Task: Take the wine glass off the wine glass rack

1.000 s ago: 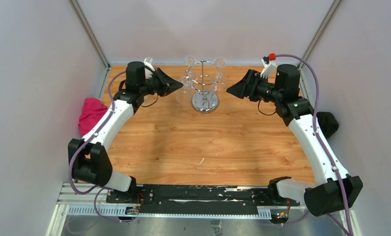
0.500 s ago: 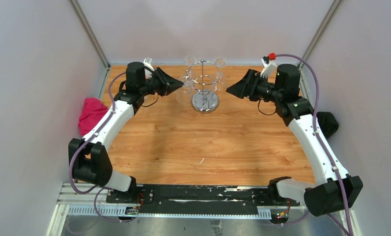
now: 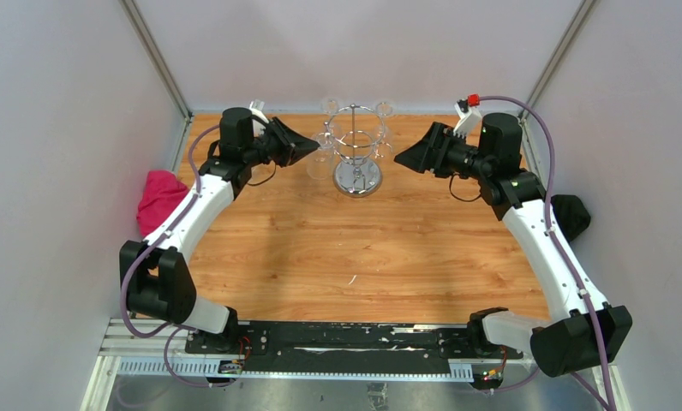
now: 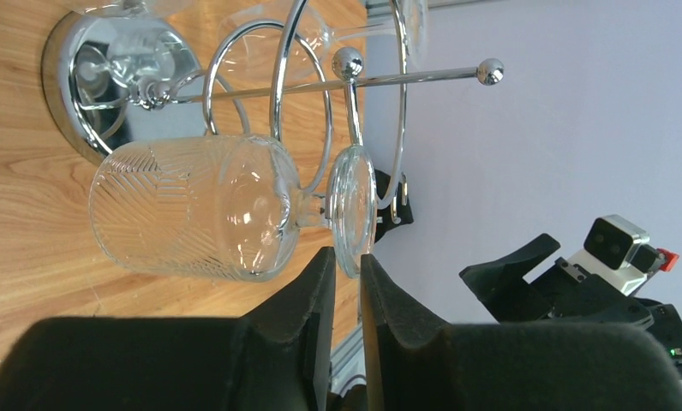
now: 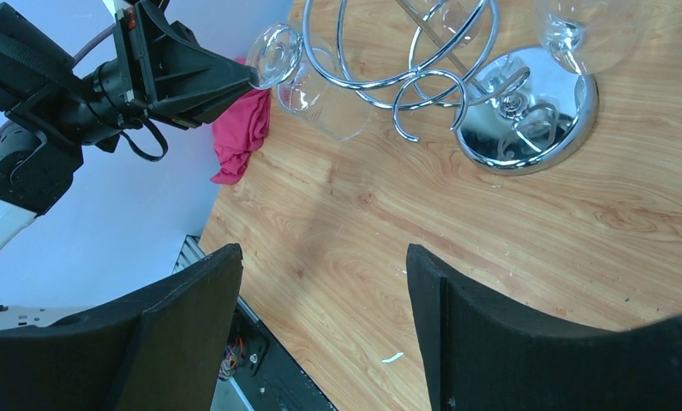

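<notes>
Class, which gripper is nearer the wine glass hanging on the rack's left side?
Left. The left gripper has its fingertips slightly open around the foot rim of the wine glass; the right gripper hangs open beyond the far side of the rack, touching nothing.

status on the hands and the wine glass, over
Left hand about to pinch the wine glass by its foot, right hand open and standing off. Glass not yet off the wine glass rack. Other glasses hang close by.
</notes>
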